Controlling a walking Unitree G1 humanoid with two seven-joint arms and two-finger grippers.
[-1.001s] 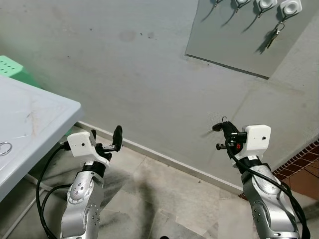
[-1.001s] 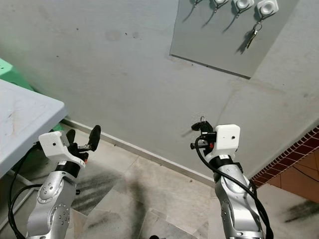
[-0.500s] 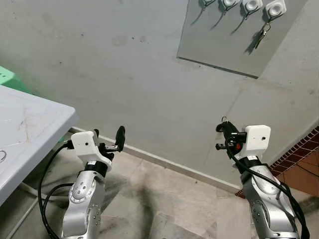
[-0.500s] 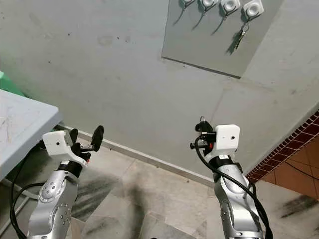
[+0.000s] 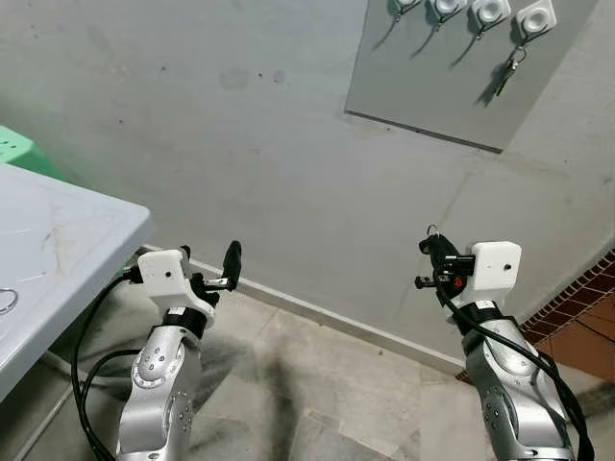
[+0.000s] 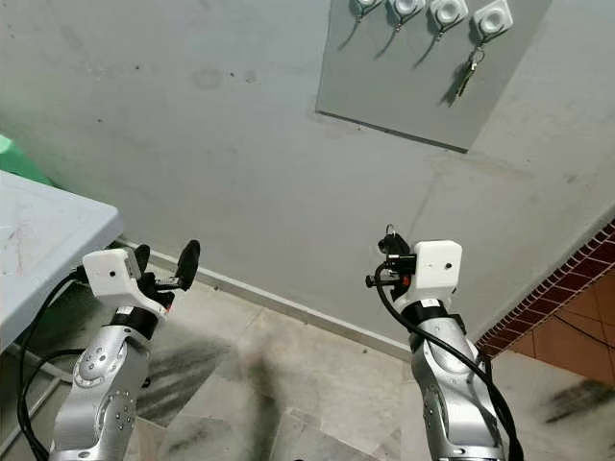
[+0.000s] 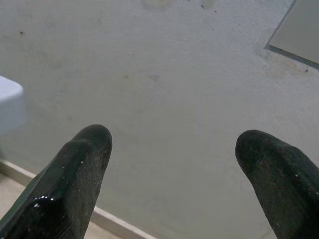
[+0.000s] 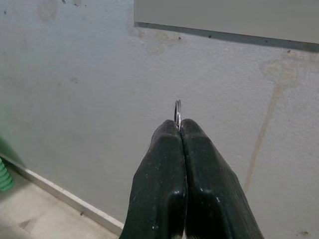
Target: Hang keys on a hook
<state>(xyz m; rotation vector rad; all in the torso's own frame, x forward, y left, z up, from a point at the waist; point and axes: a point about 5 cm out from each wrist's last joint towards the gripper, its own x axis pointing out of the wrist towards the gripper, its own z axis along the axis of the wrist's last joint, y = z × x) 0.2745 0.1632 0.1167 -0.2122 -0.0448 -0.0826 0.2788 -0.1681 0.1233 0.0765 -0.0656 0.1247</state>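
The right gripper (image 8: 179, 130) has its two black fingers pressed tight together, pinching a thin metal key ring (image 8: 177, 113) whose edge sticks up just above the tips. It is raised in front of the grey wall (image 5: 240, 144), low and to the right. High on that wall, up and far from the gripper, a grey panel (image 5: 452, 96) carries a row of white hooks (image 5: 490, 13); the rightmost hook (image 5: 535, 18) already holds a set of keys (image 5: 507, 69) hanging down. The left gripper (image 7: 174, 184) is raised on the left with its fingers spread wide, holding nothing. Beside it at the left edge stands a white table (image 5: 58, 250).
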